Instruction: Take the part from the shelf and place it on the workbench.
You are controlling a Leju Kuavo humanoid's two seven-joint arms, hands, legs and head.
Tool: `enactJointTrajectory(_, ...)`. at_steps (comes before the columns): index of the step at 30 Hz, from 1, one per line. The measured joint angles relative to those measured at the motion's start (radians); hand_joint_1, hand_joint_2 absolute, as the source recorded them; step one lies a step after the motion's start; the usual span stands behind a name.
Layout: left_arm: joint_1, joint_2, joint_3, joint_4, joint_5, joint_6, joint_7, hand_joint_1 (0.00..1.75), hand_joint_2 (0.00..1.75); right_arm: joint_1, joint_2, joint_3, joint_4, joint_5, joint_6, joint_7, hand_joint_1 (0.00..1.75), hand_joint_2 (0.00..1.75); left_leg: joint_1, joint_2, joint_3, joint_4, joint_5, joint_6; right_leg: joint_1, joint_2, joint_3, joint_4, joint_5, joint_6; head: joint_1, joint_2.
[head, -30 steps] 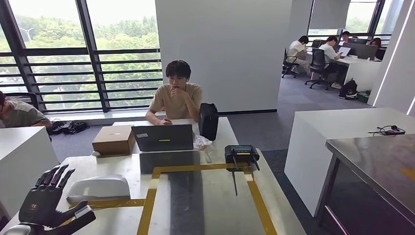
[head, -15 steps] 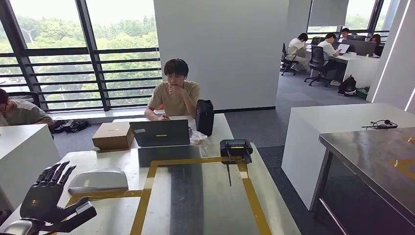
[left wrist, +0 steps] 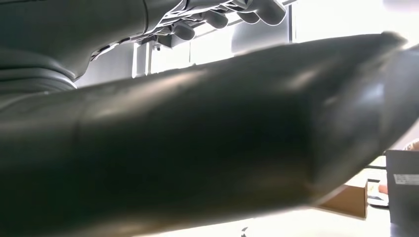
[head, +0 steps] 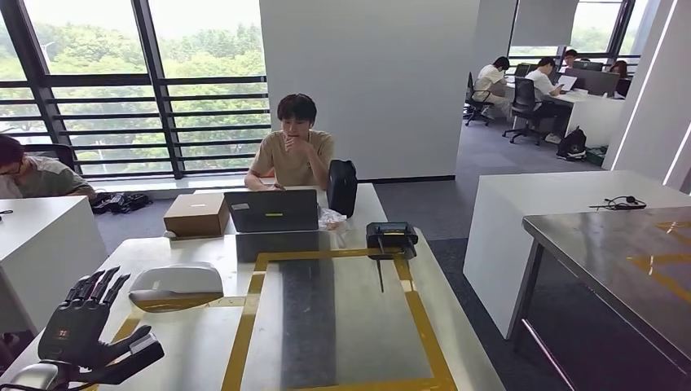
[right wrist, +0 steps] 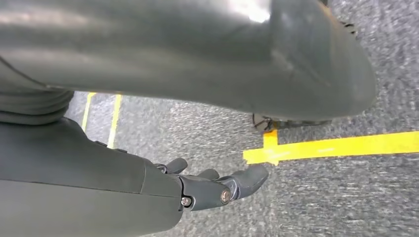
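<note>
The part (head: 175, 285), a white curved shell, lies on the workbench (head: 204, 342) at its left side, across the yellow tape line. My left hand (head: 85, 334) is raised at the bench's near left corner, short of the part and apart from it, its fingers (head: 96, 289) spread and holding nothing. In the left wrist view the same hand (left wrist: 197, 138) has its dark fingers (left wrist: 222, 15) stretched out and bare. My right hand (right wrist: 148, 182) hangs over grey carpet, its fingers (right wrist: 232, 182) loosely bent with nothing in them.
A yellow tape rectangle (head: 411, 309) frames the bench's middle. At its far side stand a black device with antennas (head: 391, 238), a laptop (head: 273, 210), a cardboard box (head: 195, 214) and a black bag (head: 342, 186); a person (head: 295, 151) sits behind. A steel table (head: 627, 261) stands right.
The whole picture has shifted, so the camera has moved: the bench sits higher and more of the tape rectangle shows. My left hand keeps its spread pose; the part still lies on the bench.
</note>
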Motion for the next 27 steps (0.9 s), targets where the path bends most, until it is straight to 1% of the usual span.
enactJointTrajectory(1, 0.0, 0.0, 0.0, 0.0, 0.0, -0.001, -0.001, 0.0, 0.0, 0.0, 0.0, 0.0, 0.0, 0.0, 0.0, 0.0, 0.0, 0.0, -0.001, 0.0, -0.003, 0.001, 0.006, -0.007, 0.003, 0.001, 0.009, -0.02, -0.006, -0.009, -0.001, 0.0)
enactJointTrajectory(3, 0.0, 0.001, 0.0, 0.0, 0.0, -0.002, -0.003, 0.0, 0.0, 0.0, 0.001, 0.0, 0.0, 0.0, 0.0, 0.0, 0.0, 0.0, 0.001, 0.0, -0.008, -0.001, 0.017, -0.021, 0.003, 0.0, -0.002, -0.025, 0.008, -0.028, -0.001, 0.0)
enactJointTrajectory(4, 0.001, 0.002, 0.0, 0.0, 0.0, -0.003, -0.004, 0.0, 0.0, 0.0, 0.001, 0.0, 0.001, 0.0, 0.0, 0.0, 0.0, 0.0, 0.002, -0.001, -0.016, 0.007, 0.004, -0.026, 0.002, -0.002, -0.01, -0.028, 0.019, -0.037, -0.002, 0.0)
enactJointTrajectory(5, 0.001, 0.003, 0.0, 0.001, 0.001, -0.003, -0.004, 0.0, 0.0, 0.0, 0.001, 0.0, 0.001, 0.0, 0.0, 0.0, 0.0, 0.0, 0.004, -0.001, -0.028, 0.031, -0.025, -0.031, 0.0, -0.004, -0.019, -0.032, 0.031, -0.043, -0.002, 0.0)
enactJointTrajectory(6, 0.001, 0.005, 0.0, 0.001, 0.001, -0.004, -0.003, 0.0, 0.0, -0.001, 0.001, 0.0, 0.002, 0.0, 0.0, 0.0, 0.0, 0.0, 0.005, -0.002, -0.043, 0.074, -0.069, -0.034, -0.001, -0.006, -0.03, -0.034, 0.043, -0.048, -0.003, -0.001)
enactJointTrajectory(7, 0.002, 0.005, 0.0, 0.002, 0.002, -0.004, -0.002, 0.0, 0.0, 0.0, 0.001, -0.001, 0.002, 0.0, 0.0, 0.0, 0.0, 0.0, 0.005, -0.002, -0.06, 0.134, -0.118, -0.038, -0.001, -0.006, -0.044, -0.034, 0.053, -0.051, -0.004, 0.0)
enactJointTrajectory(8, 0.004, 0.006, 0.0, 0.002, 0.003, -0.004, 0.001, 0.0, 0.0, 0.0, 0.001, -0.001, 0.002, 0.0, 0.0, 0.0, 0.0, 0.0, 0.005, -0.002, -0.072, 0.199, -0.155, -0.04, 0.0, -0.007, -0.057, -0.034, 0.064, -0.051, -0.004, 0.0)
enactJointTrajectory(9, 0.008, 0.006, 0.0, 0.004, 0.004, -0.004, 0.004, 0.0, 0.0, 0.0, 0.001, -0.001, 0.002, 0.0, 0.0, 0.0, 0.0, 0.0, 0.005, -0.002, -0.077, 0.249, -0.171, -0.042, 0.001, -0.007, -0.071, -0.033, 0.075, -0.051, -0.004, 0.0)
enactJointTrajectory(10, 0.012, 0.007, 0.0, 0.005, 0.004, -0.004, 0.007, 0.0, 0.0, 0.0, 0.001, -0.001, 0.002, 0.0, 0.0, 0.0, 0.0, 0.0, 0.005, -0.002, -0.068, 0.272, -0.164, -0.041, 0.001, -0.007, -0.086, -0.031, 0.086, -0.051, -0.005, 0.0)
enactJointTrajectory(11, 0.015, 0.008, 0.0, 0.006, 0.005, -0.004, 0.009, 0.0, 0.0, 0.0, 0.001, -0.001, 0.002, 0.0, 0.0, 0.0, 0.0, 0.0, 0.005, -0.002, -0.043, 0.26, -0.141, -0.04, 0.001, -0.007, -0.1, -0.03, 0.096, -0.049, -0.005, 0.0)
enactJointTrajectory(12, 0.016, 0.009, 0.0, 0.006, 0.005, -0.004, 0.011, 0.0, 0.0, 0.0, 0.002, -0.001, 0.002, 0.0, 0.0, 0.0, 0.0, 0.0, 0.005, -0.002, -0.002, 0.215, -0.115, -0.037, 0.001, -0.007, -0.113, -0.027, 0.106, -0.047, -0.005, 0.0)
enactJointTrajectory(13, 0.016, 0.01, 0.0, 0.006, 0.005, -0.004, 0.013, 0.0, 0.0, 0.0, 0.002, -0.001, 0.002, 0.0, 0.0, 0.0, 0.0, 0.0, 0.004, -0.002, 0.049, 0.146, -0.108, -0.033, 0.002, -0.007, -0.124, -0.025, 0.115, -0.044, -0.006, 0.0)
enactJointTrajectory(14, 0.016, 0.012, 0.0, 0.006, 0.005, -0.004, 0.014, 0.0, 0.0, 0.0, 0.002, -0.001, 0.002, 0.0, 0.0, 0.0, 0.0, 0.0, 0.002, -0.002, 0.098, 0.078, -0.112, -0.029, 0.003, -0.007, -0.132, -0.024, 0.123, -0.039, -0.005, 0.0)
enactJointTrajectory(15, 0.016, 0.013, 0.0, 0.005, 0.005, -0.004, 0.015, 0.0, 0.0, 0.0, 0.002, -0.001, 0.002, 0.0, 0.0, 0.0, 0.0, 0.0, 0.0, -0.003, 0.13, 0.026, -0.121, -0.023, 0.003, -0.007, -0.135, -0.024, 0.132, -0.033, -0.005, 0.0)
enactJointTrajectory(16, 0.016, 0.014, 0.0, 0.004, 0.005, -0.004, 0.016, 0.0, 0.0, 0.0, 0.002, -0.001, 0.002, 0.0, -0.001, 0.0, 0.0, 0.0, -0.004, -0.004, 0.145, -0.004, -0.132, -0.017, 0.004, -0.007, -0.136, -0.026, 0.142, -0.027, -0.005, 0.0)
enactJointTrajectory(17, 0.016, 0.014, 0.0, 0.004, 0.005, -0.004, 0.017, 0.0, 0.0, 0.0, 0.002, -0.001, 0.002, 0.0, -0.001, 0.0, 0.0, 0.0, -0.006, -0.004, 0.144, -0.012, -0.128, -0.01, 0.004, -0.007, -0.136, -0.031, 0.151, -0.019, -0.005, 0.0)
enactJointTrajectory(18, 0.016, 0.015, 0.0, 0.005, 0.005, -0.005, 0.019, 0.0, 0.0, 0.001, 0.002, -0.001, 0.002, 0.0, -0.001, 0.0, 0.0, 0.0, -0.005, -0.003, 0.136, -0.014, -0.119, -0.002, 0.003, -0.006, -0.137, -0.034, 0.158, -0.012, -0.005, 0.0)
enactJointTrajectory(19, 0.016, 0.014, 0.0, 0.005, 0.005, -0.005, 0.02, 0.0, 0.0, 0.001, 0.002, -0.001, 0.002, 0.0, -0.001, 0.0, 0.0, 0.0, -0.003, -0.001, 0.13, -0.016, -0.109, 0.007, 0.003, -0.006, -0.142, -0.031, 0.15, -0.006, -0.005, 0.0)
enactJointTrajectory(20, 0.016, 0.013, 0.0, 0.005, 0.005, -0.006, 0.022, 0.0, 0.0, 0.002, 0.003, -0.001, 0.002, 0.0, -0.001, 0.0, 0.0, 0.0, -0.001, 0.0, 0.121, -0.019, -0.097, 0.016, 0.003, -0.005, -0.151, -0.01, 0.122, -0.002, -0.005, 0.0)
enactJointTrajectory(21, 0.016, 0.013, 0.0, 0.004, 0.005, -0.007, 0.025, 0.0, 0.0, 0.002, 0.003, -0.001, 0.002, 0.0, -0.002, 0.0, 0.0, 0.0, 0.001, 0.002, 0.11, -0.02, -0.083, 0.023, 0.001, -0.004, -0.166, 0.031, 0.076, 0.001, -0.004, 0.0)
enactJointTrajectory(22, 0.017, 0.013, 0.0, 0.004, 0.005, -0.008, 0.027, 0.0, 0.0, 0.002, 0.003, -0.001, 0.002, 0.0, -0.002, 0.0, 0.0, 0.0, 0.001, 0.002, 0.096, -0.02, -0.07, 0.027, 0.001, -0.004, -0.185, 0.093, 0.02, 0.004, -0.004, 0.0)
enactJointTrajectory(23, 0.019, 0.013, 0.0, 0.004, 0.005, -0.008, 0.03, 0.0, 0.0, 0.002, 0.004, -0.001, 0.002, 0.0, -0.003, 0.0, 0.0, 0.0, 0.0, 0.002, 0.079, -0.019, -0.058, 0.029, 0.001, -0.004, -0.202, 0.163, -0.026, 0.007, -0.003, 0.0)
enactJointTrajectory(24, 0.022, 0.013, 0.0, 0.005, 0.005, -0.009, 0.032, 0.0, 0.0, 0.002, 0.004, -0.001, 0.002, 0.0, -0.004, 0.0, 0.0, 0.0, -0.001, 0.002, 0.062, -0.017, -0.045, 0.029, 0.001, -0.004, -0.212, 0.222, -0.049, 0.009, -0.003, 0.0)
enactJointTrajectory(25, 0.024, 0.013, 0.0, 0.005, 0.005, -0.01, 0.034, 0.0, 0.0, 0.002, 0.004, -0.001, 0.002, 0.0, -0.004, 0.0, 0.0, 0.0, -0.001, 0.002, 0.045, -0.015, -0.035, 0.028, 0.001, -0.004, -0.208, 0.256, -0.049, 0.009, -0.003, 0.0)
enactJointTrajectory(26, 0.027, 0.013, 0.0, 0.006, 0.005, -0.011, 0.035, 0.0, 0.0, 0.002, 0.004, -0.001, 0.002, 0.0, -0.005, 0.0, 0.0, 0.0, -0.001, 0.002, 0.03, -0.012, -0.024, 0.026, 0.002, -0.004, -0.187, 0.253, -0.03, 0.008, -0.002, 0.0)
enactJointTrajectory(27, 0.029, 0.014, 0.0, 0.006, 0.004, -0.012, 0.035, 0.0, 0.0, 0.002, 0.004, -0.001, 0.002, 0.0, -0.005, 0.0, 0.0, 0.0, -0.001, 0.002, 0.016, -0.009, -0.015, 0.023, 0.002, -0.004, -0.145, 0.211, -0.005, 0.004, -0.002, 0.0)
